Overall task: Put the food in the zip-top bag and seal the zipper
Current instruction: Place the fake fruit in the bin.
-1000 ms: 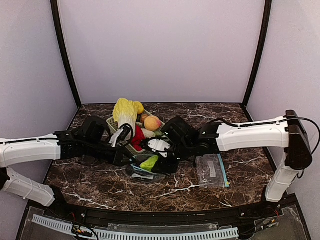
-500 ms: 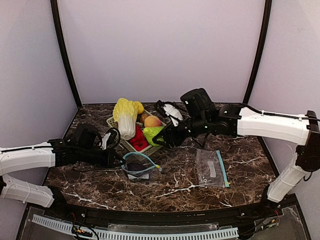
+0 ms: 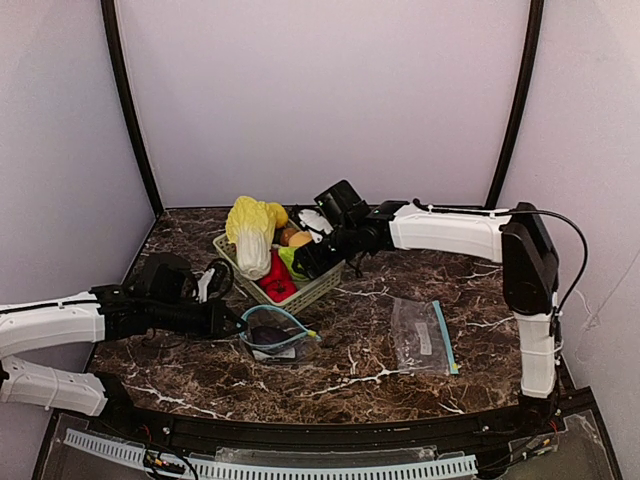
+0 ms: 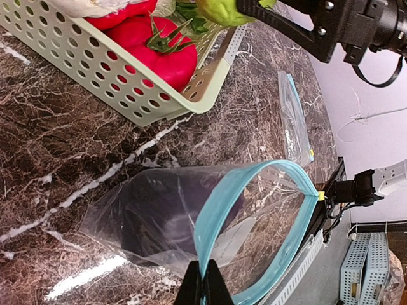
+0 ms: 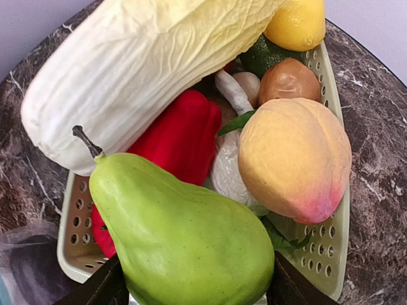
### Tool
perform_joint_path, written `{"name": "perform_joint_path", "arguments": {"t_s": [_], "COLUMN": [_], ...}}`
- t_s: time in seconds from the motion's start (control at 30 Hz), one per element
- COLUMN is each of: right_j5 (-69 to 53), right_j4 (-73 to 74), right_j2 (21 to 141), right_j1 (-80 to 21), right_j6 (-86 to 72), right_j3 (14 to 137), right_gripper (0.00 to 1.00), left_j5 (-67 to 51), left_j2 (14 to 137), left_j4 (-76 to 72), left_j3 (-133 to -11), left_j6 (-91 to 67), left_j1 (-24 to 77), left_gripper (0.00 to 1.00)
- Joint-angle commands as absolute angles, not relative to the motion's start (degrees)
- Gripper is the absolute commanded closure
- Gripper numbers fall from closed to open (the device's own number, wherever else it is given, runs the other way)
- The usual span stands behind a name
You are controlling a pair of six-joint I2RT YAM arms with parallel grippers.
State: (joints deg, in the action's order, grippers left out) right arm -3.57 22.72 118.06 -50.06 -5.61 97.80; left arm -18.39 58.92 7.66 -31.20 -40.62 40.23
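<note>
My left gripper (image 4: pixel 203 287) is shut on the blue zipper rim of the zip-top bag (image 4: pixel 254 210), holding its mouth open on the marble. In the top view that gripper (image 3: pixel 237 325) is at the bag's (image 3: pixel 280 340) left side. A dark purple eggplant (image 4: pixel 152 219) lies inside the bag. My right gripper (image 5: pixel 191 283) is opening around a green pear-shaped fruit (image 5: pixel 184 235) just above the basket's near corner. In the top view the gripper (image 3: pixel 304 262) and the fruit (image 3: pixel 291 263) are over the basket (image 3: pixel 322 290). An orange-yellow peach (image 5: pixel 296 159) rests in the basket.
The perforated pale green basket (image 5: pixel 331 254) also holds a pale cabbage (image 5: pixel 146 70), red peppers (image 5: pixel 184 133), a lemon (image 5: pixel 296 22) and a brown piece (image 5: pixel 289 79). A second flat zip-top bag (image 3: pixel 423 337) lies on the table to the right.
My right gripper has carried the green fruit from the bag's mouth back over the basket. The left gripper keeps its hold on the bag rim.
</note>
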Motion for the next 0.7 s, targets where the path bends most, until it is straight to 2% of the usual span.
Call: {"name": "perform_joint_path", "arguments": {"t_s": [0.0,0.03,0.13,0.27,0.47,0.67], "right_j5": [-3.68,-3.92,-4.35,-8.11,-22.57,-20.05], "right_j4": [26.34,26.7,26.33,21.82,12.26,10.47], "right_j2": [121.25,121.06,116.89,104.64,88.14,83.33], "right_j1": [-48.88,-48.87,-48.86,-48.86,-49.38,-54.59], "right_j6": [-4.12,-3.84,-3.16,-2.91,-4.2,-7.35], "right_j3": [102.94,102.78,99.28,87.33,65.3,56.49], "right_gripper": [0.21,0.15,0.06,0.05,0.14,0.29], "left_j5": [-18.15,-18.04,-17.19,-16.24,-16.25,-17.06], "left_j2": [57.86,57.73,56.63,55.05,55.05,56.23], "left_j4": [6.55,6.53,5.88,5.26,5.81,6.49], "left_j3": [-29.83,-29.47,-28.57,-27.58,-28.41,-29.41], "left_j6": [-42.4,-42.78,-44.99,-46.23,-45.94,-45.7], "left_j1": [39.99,39.99,39.99,39.99,39.97,39.99], "left_gripper": [0.99,0.99,0.99,0.99,0.99,0.99]}}
